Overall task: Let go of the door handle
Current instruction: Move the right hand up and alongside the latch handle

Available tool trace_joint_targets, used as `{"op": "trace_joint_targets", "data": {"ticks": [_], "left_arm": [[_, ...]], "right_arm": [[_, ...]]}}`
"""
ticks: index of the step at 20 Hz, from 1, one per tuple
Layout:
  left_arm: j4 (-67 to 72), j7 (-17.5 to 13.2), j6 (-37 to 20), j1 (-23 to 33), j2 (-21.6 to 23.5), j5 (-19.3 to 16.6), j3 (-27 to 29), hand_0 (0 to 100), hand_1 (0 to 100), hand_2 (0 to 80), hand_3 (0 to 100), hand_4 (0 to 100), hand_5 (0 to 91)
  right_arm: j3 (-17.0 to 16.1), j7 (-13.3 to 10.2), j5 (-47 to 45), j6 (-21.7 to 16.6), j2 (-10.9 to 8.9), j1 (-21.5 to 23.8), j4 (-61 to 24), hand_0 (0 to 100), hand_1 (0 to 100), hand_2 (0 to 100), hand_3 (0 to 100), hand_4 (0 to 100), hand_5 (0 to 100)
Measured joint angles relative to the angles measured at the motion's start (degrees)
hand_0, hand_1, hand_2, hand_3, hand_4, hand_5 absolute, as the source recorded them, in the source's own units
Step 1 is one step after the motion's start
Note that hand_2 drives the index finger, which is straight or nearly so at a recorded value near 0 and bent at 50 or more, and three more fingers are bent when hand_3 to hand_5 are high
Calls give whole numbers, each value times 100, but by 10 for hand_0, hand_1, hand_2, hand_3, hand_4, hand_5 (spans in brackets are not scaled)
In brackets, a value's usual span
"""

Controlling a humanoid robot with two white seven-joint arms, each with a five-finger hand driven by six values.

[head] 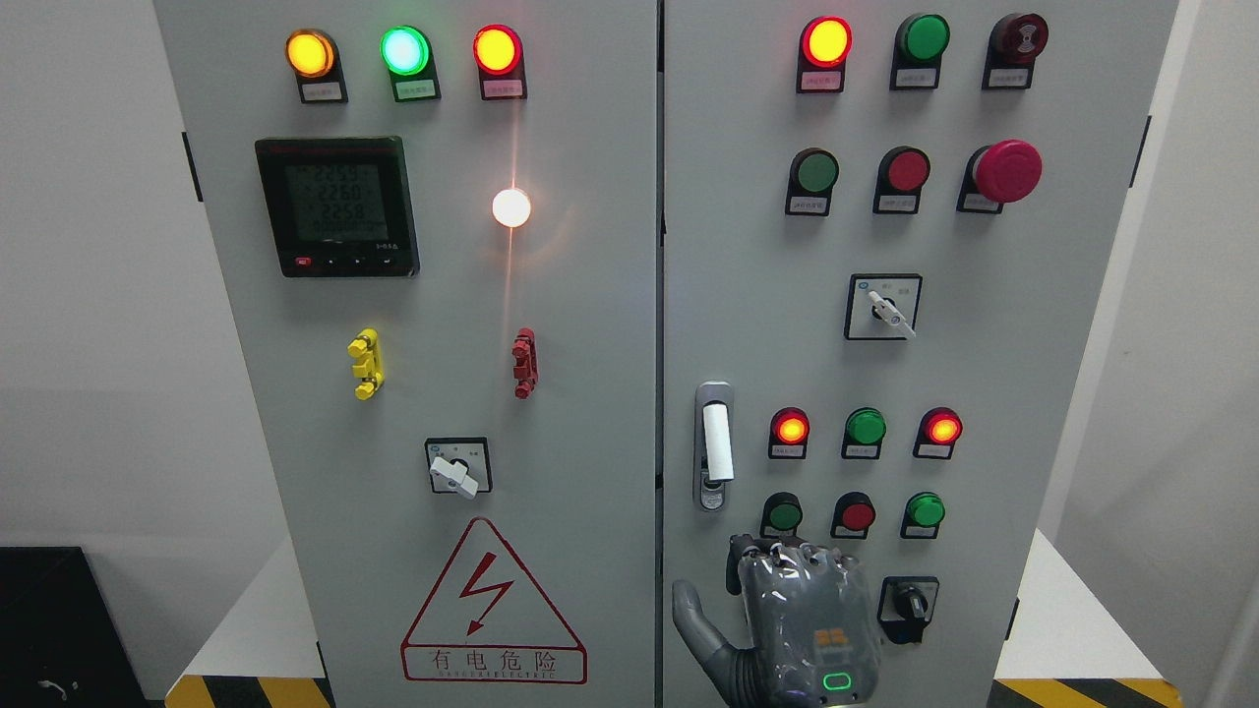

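Handle (715,444) on right cabinet door (984,393) stands free, right robot hand (799,619) below it near the door's bottom edge, fingers curled, grasping nothing, apparently already released.

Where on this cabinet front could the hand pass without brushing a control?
Bare grey panel lies between the white door handle and the white-levered rotary switch, and left of the seam below the glowing white lamp. It is crowded around the grey robot hand: red and green round buttons above, black knob beside it.
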Motion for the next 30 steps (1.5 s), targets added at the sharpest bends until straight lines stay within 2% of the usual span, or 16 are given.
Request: {"op": "trace_joint_targets", "data": {"ticks": [13,30], "left_arm": [[-2,0,0,0,0,0,0,120,556,0,0,0,0],[-1,0,0,0,0,0,0,120,556,0,0,0,0]], "right_arm": [[-104,341,60,31,-12,-384,-83,285,241,972,1000,1000,1000],[-153,426,152,43,-6,-629,-97,266,225,985,1000,1000,1000]]}}
